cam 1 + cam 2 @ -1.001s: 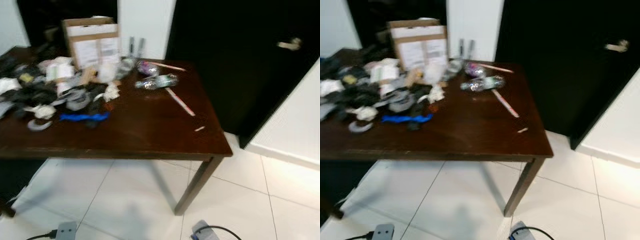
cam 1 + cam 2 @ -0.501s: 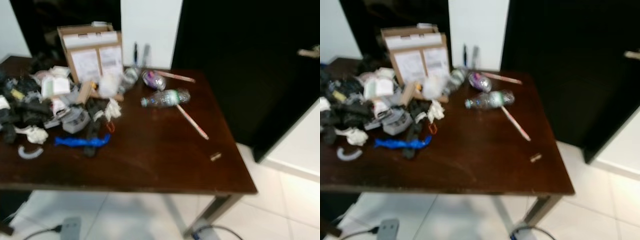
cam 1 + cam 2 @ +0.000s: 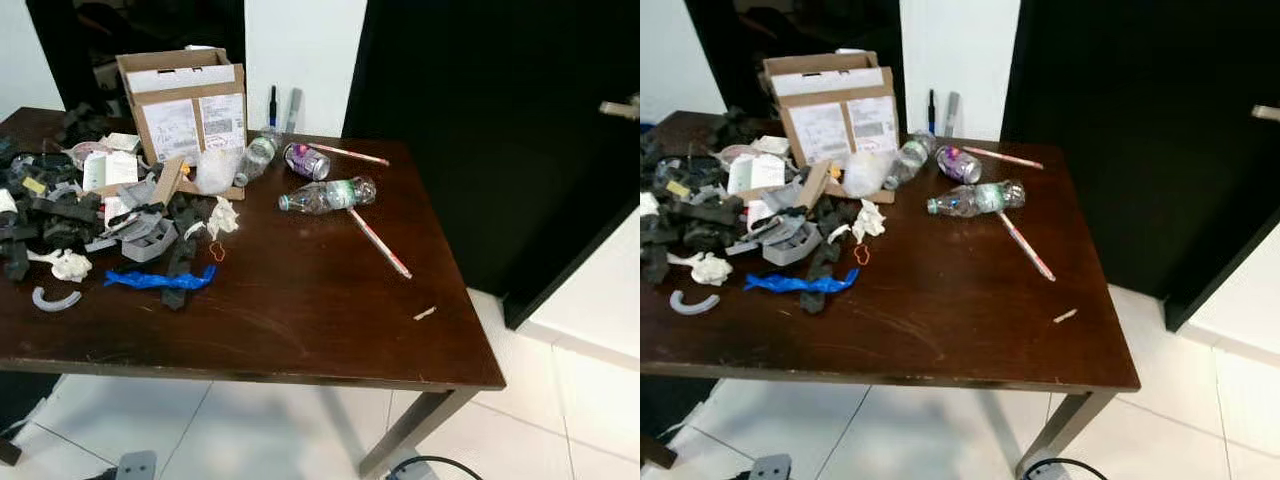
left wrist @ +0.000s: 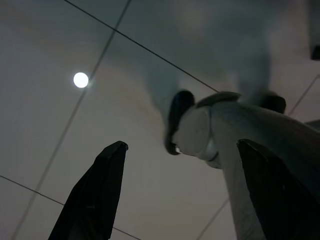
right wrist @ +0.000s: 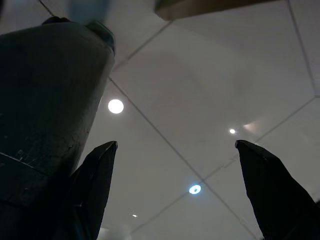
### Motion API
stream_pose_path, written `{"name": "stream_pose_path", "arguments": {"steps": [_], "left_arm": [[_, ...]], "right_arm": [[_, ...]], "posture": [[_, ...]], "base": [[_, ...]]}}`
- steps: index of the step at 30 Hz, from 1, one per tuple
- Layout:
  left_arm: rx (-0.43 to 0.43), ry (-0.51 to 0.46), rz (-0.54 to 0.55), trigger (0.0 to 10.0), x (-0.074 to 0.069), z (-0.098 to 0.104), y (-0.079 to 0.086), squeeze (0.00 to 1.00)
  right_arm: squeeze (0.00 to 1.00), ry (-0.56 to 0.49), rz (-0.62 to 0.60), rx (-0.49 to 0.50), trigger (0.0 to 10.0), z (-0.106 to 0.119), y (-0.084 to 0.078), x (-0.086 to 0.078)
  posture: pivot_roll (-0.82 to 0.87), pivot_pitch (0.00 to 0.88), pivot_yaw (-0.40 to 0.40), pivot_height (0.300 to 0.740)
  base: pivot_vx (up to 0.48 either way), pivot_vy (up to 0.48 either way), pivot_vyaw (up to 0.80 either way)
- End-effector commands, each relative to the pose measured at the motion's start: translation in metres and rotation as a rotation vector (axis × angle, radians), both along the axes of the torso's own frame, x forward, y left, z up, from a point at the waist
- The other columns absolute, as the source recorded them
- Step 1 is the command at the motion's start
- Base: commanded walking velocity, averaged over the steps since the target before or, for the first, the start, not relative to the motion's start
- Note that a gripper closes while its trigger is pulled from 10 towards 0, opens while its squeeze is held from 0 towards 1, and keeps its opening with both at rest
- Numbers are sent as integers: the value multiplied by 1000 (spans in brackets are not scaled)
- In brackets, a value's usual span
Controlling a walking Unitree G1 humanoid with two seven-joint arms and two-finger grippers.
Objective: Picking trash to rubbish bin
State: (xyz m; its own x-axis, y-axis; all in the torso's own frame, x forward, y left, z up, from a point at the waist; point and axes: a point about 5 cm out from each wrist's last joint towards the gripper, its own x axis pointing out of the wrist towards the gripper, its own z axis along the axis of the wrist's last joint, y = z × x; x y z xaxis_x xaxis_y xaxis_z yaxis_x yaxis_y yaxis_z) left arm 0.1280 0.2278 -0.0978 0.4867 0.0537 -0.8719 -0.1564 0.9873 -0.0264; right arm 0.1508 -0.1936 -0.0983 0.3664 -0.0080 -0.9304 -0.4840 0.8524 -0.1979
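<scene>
A dark wooden table [image 3: 300, 310] carries the litter. A clear plastic bottle [image 3: 328, 195] lies on its side near the far middle, a crushed purple can [image 3: 305, 160] just behind it, and another clear bottle [image 3: 258, 154] beside the cardboard box [image 3: 185, 105]. A pink stick [image 3: 378, 241] lies right of the bottle, a crumpled white tissue [image 3: 222, 215] and a blue wrapper [image 3: 160, 280] further left. My left gripper [image 4: 182, 192] hangs open over the tiled floor beside my leg. My right gripper [image 5: 175, 192] also hangs open over the tiles.
A heap of black and grey plastic parts [image 3: 60, 215] covers the table's left end. A small wood chip [image 3: 425, 313] lies near the right edge. A black door [image 3: 500, 120] stands behind. Parts of my arms and a cable [image 3: 440, 465] show above the white floor.
The camera has come closer to the table and steadied, so the picture is sharp and the table stands larger in view. The things on it have not moved.
</scene>
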Motion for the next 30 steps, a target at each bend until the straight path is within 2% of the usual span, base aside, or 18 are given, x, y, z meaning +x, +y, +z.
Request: {"name": "stream_pose_path", "arguments": {"steps": [1,14,16,17,19,20,21,24,28,30], "left_arm": [[-9,27,2,10000,-6,-3,-6,0],[-2,20,13,10000,-4,-3,-5,0],[0,22,11,10000,-4,-3,-5,0],[1,22,11,10000,-4,-3,-5,0],[2,23,12,10000,-5,-3,-5,0],[2,23,12,10000,-5,-3,-5,0],[2,23,13,10000,-5,-3,-5,0],[2,26,20,10000,-6,-3,-4,0],[1,33,26,10000,-10,-4,-3,0],[0,36,32,10000,-12,-5,-3,0]], "right_arm": [[0,40,-4,6,10000,-4,-2,-11],[0,27,-8,-17,10000,-2,-3,-8],[0,-17,-185,-56,10000,1,-17,-3],[0,-26,-219,-63,10000,2,-21,-2],[0,-69,-335,-113,10000,7,-38,2],[0,-69,-335,-113,10000,7,-38,2],[0,-83,-369,-139,10000,9,-45,3],[0,-130,-450,-233,10000,21,-74,10],[0,-171,-551,-299,10000,34,-101,15],[0,-221,-657,-339,10000,45,-120,19]], "posture": [[180,83,-59,740],[180,77,-65,740],[183,75,-64,740],[183,75,-64,740],[186,77,-63,740],[186,77,-63,740],[189,77,-66,740],[192,79,-68,740],[192,81,-71,740],[197,85,-75,740]], "base": [[0,0,0],[0,0,0],[0,0,0],[0,0,0],[0,0,0],[0,0,0],[0,0,0],[0,0,0],[0,0,0],[0,0,0]]}}
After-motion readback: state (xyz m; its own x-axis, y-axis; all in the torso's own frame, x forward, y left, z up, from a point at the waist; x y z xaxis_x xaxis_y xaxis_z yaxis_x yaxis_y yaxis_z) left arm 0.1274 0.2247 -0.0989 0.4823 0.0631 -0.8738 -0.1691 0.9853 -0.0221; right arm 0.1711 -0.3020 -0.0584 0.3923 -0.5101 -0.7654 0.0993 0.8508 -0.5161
